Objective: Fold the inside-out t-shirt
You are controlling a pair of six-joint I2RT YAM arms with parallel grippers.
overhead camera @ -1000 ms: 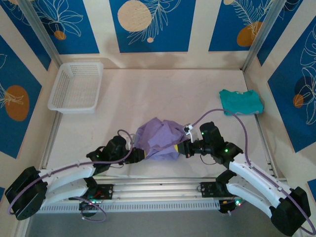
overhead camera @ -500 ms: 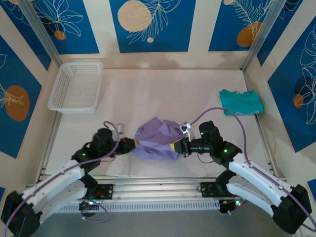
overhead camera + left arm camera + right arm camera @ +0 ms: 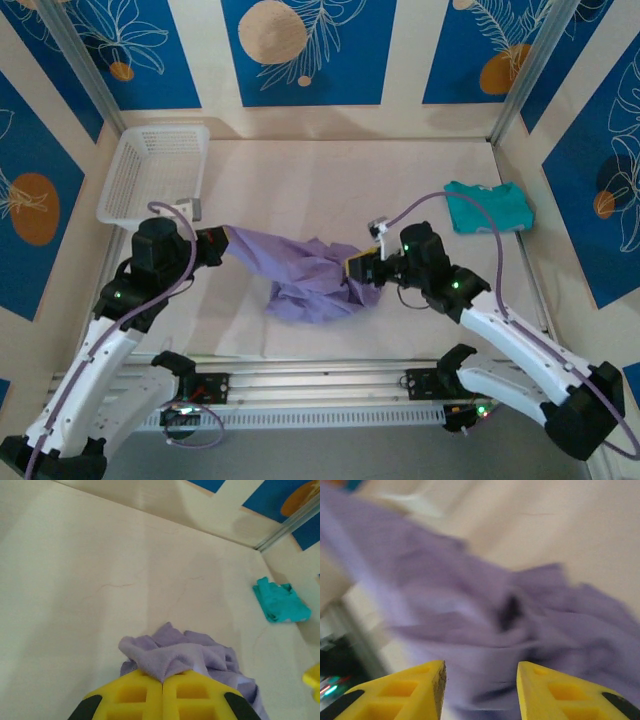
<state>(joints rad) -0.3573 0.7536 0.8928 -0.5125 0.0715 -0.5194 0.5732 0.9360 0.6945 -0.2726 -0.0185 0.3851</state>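
Note:
The lavender inside-out t-shirt (image 3: 310, 275) lies crumpled at the table's middle, and one end of it is drawn out into a strip toward the left. My left gripper (image 3: 222, 240) is shut on that end, lifted near the basket. In the left wrist view, a fold of t-shirt (image 3: 185, 652) is pinched between the closed yellow jaws of the left gripper (image 3: 162, 682). My right gripper (image 3: 355, 270) sits at the heap's right edge. In the right wrist view the right gripper (image 3: 480, 680) stands open, with blurred t-shirt fabric (image 3: 485, 610) beyond its tips and nothing pinched.
A white plastic basket (image 3: 155, 175) stands at the back left, close to the left arm. A folded teal garment (image 3: 488, 207) lies at the back right, and the left wrist view catches that teal garment (image 3: 279, 601) too. A metal rail (image 3: 320, 385) runs along the near edge.
My left arm swung up and to the left with the shirt's end in its jaws, stretching the cloth out. The right gripper opened and let go of the fabric.

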